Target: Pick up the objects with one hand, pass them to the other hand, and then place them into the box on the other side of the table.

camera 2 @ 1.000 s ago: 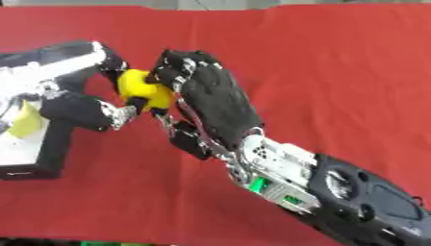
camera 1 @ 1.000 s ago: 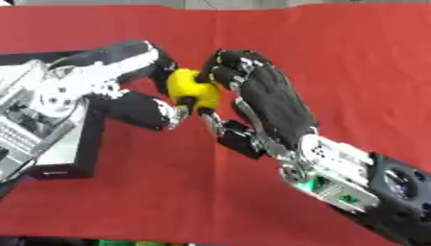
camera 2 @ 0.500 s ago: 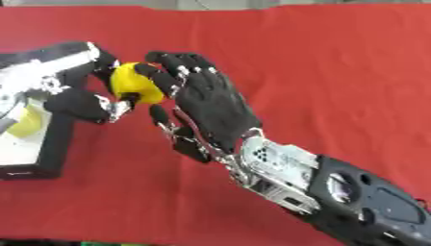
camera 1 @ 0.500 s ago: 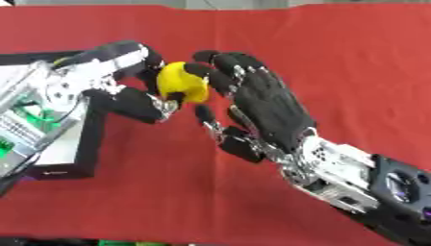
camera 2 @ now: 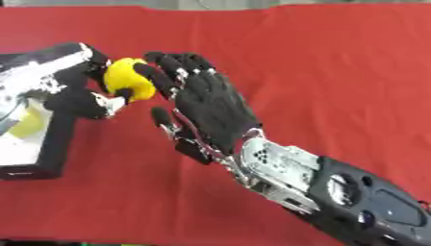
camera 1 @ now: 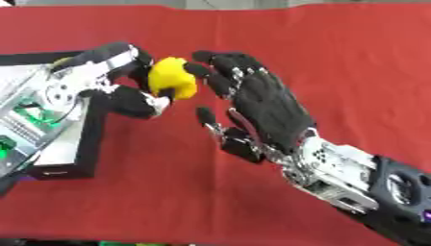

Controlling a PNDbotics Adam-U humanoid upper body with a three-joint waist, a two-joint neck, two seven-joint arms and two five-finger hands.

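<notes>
Nearest the camera, lower right: one right arm, black and silver, running diagonally up from the corner. At its end, one right robot hand [camera 1: 261, 103], back toward the camera, fingers straight and spread, holding nothing. Fingertips [camera 2: 160, 72] close against the yellow object; contact itself cannot be confirmed.

Centre left, slightly farther: one yellow object [camera 1: 171, 78], rounded, raised above the red counter [camera 1: 336, 62]. Exact kind not discernible beyond colour and shape. Pinched by the left robot hand [camera 1: 114, 81], black fingers curled over its top and thumb tucked beneath. Object thus gripped by the left robot hand only, between the two robot hands, just right of the box.

Left edge: one box [camera 1: 59, 158], black-walled with a pale interior, resting on the counter. Left arm, silver and white, crossing above the box and covering much of its interior. In the right eye view, one pale yellow item [camera 2: 30, 124] visible inside the box; too unclear to identify.

Farther back: red cloth covering the counter up to the top edge, plain and unbroken.

Count: two robot hands, one yellow object in hand, one box, one unclear pale yellow item inside it.
</notes>
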